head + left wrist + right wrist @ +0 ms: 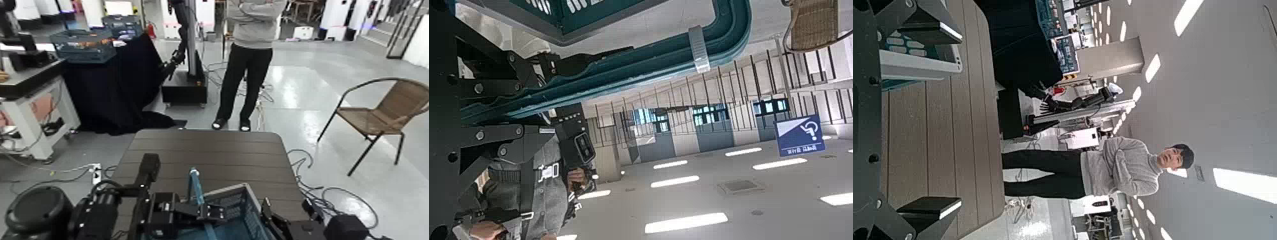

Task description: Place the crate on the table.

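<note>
Crate (pixel 235 191) observed at the near part of the table (pixel 210 153), the landmark for all positions given; whether its base bears on the planks cannot be told. Light-blue handle (pixel 194 184) stands raised at the crate's left side. Left gripper (pixel 205 212), over the table's near part, is pressed together beside the handle. Right gripper (pixel 931 116), at the table's near right part, has its fingers spread, with the crate's rim showing near one of them; no grip noted. Person (pixel 252 57) stands beyond the table's far edge, arms folded. Wicker chair (pixel 376 118) stands right of the table; black cloth (pixel 115 83) hangs beyond its left side.
</note>
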